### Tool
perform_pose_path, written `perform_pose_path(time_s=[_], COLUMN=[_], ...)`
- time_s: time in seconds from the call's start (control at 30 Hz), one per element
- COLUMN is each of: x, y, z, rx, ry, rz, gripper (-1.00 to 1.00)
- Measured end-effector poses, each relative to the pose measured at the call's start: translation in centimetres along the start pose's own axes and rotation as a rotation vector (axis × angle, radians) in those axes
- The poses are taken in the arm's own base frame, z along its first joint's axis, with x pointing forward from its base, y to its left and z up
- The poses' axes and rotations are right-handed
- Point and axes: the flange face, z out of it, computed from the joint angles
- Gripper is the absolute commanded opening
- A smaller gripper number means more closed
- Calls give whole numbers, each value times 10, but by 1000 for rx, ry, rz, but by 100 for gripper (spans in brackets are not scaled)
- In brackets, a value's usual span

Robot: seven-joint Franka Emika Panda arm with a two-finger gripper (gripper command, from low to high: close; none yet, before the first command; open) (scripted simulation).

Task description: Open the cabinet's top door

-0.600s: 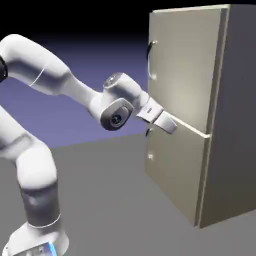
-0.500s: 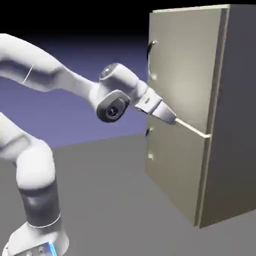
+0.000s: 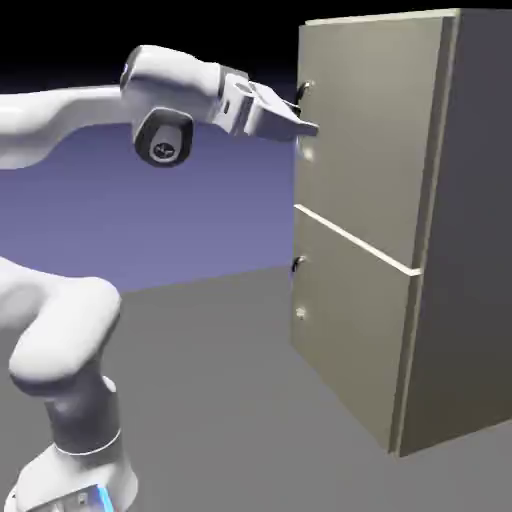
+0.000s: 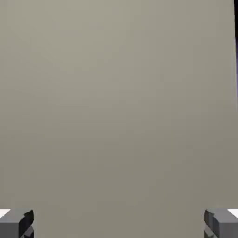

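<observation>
Partly, top door's handle (image 3: pixel 302 92) behind claw (image 3: pixel 312 130)

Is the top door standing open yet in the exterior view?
No, the top door sits flush against the cabinet, in line with the lower door.

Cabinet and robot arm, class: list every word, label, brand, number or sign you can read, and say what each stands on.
No readable text in either view.
Robot arm: a small dark mark on its round joint cap, too small to read.
Cabinet: no lettering seen on its doors or side.
</observation>
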Motion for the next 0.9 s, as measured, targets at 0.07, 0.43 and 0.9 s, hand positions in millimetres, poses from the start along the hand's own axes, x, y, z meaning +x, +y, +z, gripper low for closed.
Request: perform_pose_path(time_s=[0.07, 0.43, 0.9], x=[-11, -116, -207], y=[-14, -64, -61], z=[-11, -14, 110], rx=[36, 189, 219], ry=[25, 97, 84], rz=[0, -83, -203], gripper=[0, 0, -100])
